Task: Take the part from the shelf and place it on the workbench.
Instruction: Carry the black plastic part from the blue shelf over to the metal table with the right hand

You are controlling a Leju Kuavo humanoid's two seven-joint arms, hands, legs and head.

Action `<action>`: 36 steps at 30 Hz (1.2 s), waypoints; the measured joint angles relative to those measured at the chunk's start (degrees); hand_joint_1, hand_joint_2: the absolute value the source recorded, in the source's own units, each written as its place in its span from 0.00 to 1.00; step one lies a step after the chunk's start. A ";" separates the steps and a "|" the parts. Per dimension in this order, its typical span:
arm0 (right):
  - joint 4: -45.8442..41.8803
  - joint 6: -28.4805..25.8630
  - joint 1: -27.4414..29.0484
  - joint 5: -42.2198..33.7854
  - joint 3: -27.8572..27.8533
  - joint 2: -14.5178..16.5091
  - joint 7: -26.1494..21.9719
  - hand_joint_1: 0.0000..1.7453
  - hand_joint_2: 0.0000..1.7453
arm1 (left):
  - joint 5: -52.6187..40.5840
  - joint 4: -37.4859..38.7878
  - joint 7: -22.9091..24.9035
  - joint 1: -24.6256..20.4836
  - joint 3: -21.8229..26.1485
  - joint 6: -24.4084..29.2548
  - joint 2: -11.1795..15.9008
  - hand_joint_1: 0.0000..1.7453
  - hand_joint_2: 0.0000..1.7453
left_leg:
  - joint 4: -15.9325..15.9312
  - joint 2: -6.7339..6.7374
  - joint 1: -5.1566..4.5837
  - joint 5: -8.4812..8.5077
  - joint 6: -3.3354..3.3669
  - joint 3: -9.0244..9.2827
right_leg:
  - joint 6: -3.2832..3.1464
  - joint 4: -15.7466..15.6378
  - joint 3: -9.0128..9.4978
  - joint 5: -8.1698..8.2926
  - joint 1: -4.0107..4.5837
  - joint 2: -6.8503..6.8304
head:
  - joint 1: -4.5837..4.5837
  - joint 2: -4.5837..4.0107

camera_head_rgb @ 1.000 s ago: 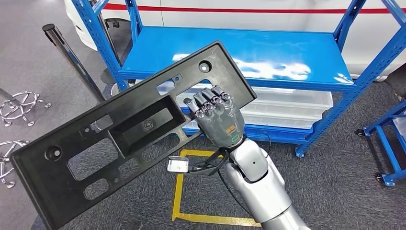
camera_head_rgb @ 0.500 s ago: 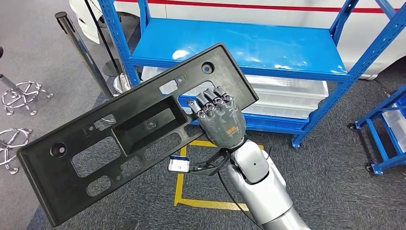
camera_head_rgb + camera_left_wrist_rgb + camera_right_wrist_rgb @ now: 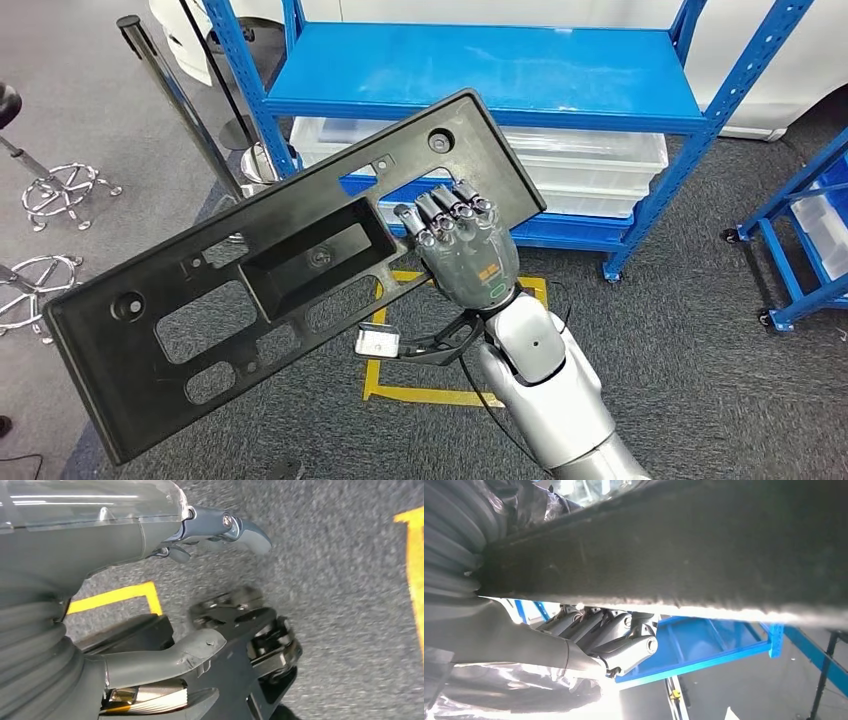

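Note:
The part (image 3: 270, 290) is a long black plastic plate with several cut-outs and a recessed box in its middle. In the head view it hangs tilted in the air in front of me, its far end over the blue shelf (image 3: 500, 75). My right hand (image 3: 465, 255) grips it near that far end, fingers curled over its edge. In the right wrist view the part's dark edge (image 3: 674, 545) runs across, with the fingers (image 3: 614, 640) wrapped beneath it. My left hand (image 3: 125, 545) hangs over the grey floor, fingers apart, holding nothing.
White bins (image 3: 590, 165) sit on the shelf's lower level. A dark stanchion pole (image 3: 175, 100) and chrome stool bases (image 3: 65, 190) stand to the left. A second blue rack (image 3: 800, 250) is at the right. Yellow tape (image 3: 380, 380) marks the grey carpet below.
The whole picture has shifted: the shelf now sits higher and further left, so the camera moved. The part stays in my right hand at the same tilt.

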 joint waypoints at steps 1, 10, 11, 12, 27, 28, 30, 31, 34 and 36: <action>0.00 0.00 0.06 0.02 0.00 0.00 0.02 1.00 1.00 | -0.04 0.00 0.00 0.00 0.00 0.00 -0.02 0.00 1.00 | -0.26 0.00 -0.01 1.41 0.09 1.31 | 0.05 0.03 -0.82 0.62 0.01 0.00 | -0.01 0.00; -0.31 -0.02 -0.02 0.02 0.00 -0.09 0.23 1.00 1.00 | -0.56 0.00 0.06 -0.97 0.00 -0.08 -0.14 0.00 1.00 | -20.41 0.01 -0.83 4.81 2.72 13.84 | 2.05 -0.66 -3.91 3.72 -0.19 0.15 | 0.03 0.00; -0.31 -0.02 -0.07 0.06 0.00 -0.15 0.23 1.00 1.00 | -0.56 0.00 0.09 -1.09 -0.01 -0.11 -0.21 0.00 1.00 | -20.86 0.17 -0.66 5.60 3.11 13.48 | 2.30 0.95 -4.57 1.80 -0.15 0.29 | 0.04 0.00; -0.31 -0.02 -0.10 0.10 0.00 -0.22 0.24 1.00 1.00 | -0.56 0.00 0.13 -1.23 -0.01 -0.13 -0.26 0.00 1.00 | -20.91 0.31 -0.55 6.18 3.39 13.11 | 2.51 3.81 -5.57 -0.94 -0.22 0.35 | 0.06 0.00; 0.32 -0.01 -0.37 0.30 0.00 -0.70 0.91 1.00 1.00 | -0.60 0.00 0.68 -0.92 0.00 -0.17 -0.35 0.00 1.00 | -11.17 0.15 0.34 4.05 0.39 3.37 | 0.95 1.59 0.91 -1.87 -0.99 0.15 | 0.00 0.00; 0.36 0.00 -0.41 0.29 0.00 -0.70 0.91 1.00 1.00 | -0.60 0.00 0.69 -0.92 0.00 -0.19 -0.35 0.00 1.00 | -8.06 0.14 0.37 1.26 0.16 2.59 | 0.69 1.58 0.30 -1.32 -0.87 0.05 | -0.01 0.00; 0.47 0.00 -0.43 0.29 0.00 -0.70 0.92 1.00 1.00 | -0.58 0.00 0.70 -0.92 0.00 -0.28 -0.36 0.00 1.00 | -1.46 0.13 0.42 -2.57 -0.10 1.45 | 0.47 1.60 -1.14 -0.15 -0.66 -0.11 | -0.02 0.00; 0.54 0.00 -0.43 0.29 0.00 -0.70 0.92 1.00 1.00 | -0.58 0.00 0.70 -0.92 0.00 -0.33 -0.37 0.00 1.00 | 0.24 0.13 0.42 -2.61 -0.10 1.65 | 0.45 1.62 -1.91 0.47 -0.57 -0.16 | -0.02 0.00; 0.66 -0.01 -0.46 0.28 0.00 -0.70 0.91 1.00 1.00 | -0.57 0.00 0.70 -1.01 0.00 -0.40 -0.37 0.00 1.00 | -4.76 0.11 0.34 1.58 0.41 7.32 | 0.61 1.64 -4.25 2.49 -0.46 -0.13 | -0.02 0.00; 0.63 -0.02 -0.55 0.12 0.00 -0.70 0.82 1.00 1.00 | -0.56 0.00 0.70 -1.28 0.00 -0.42 -0.36 0.00 1.00 | -13.26 0.04 0.04 1.54 0.91 13.34 | 1.06 1.52 -5.12 3.80 -0.44 -0.09 | -0.01 0.00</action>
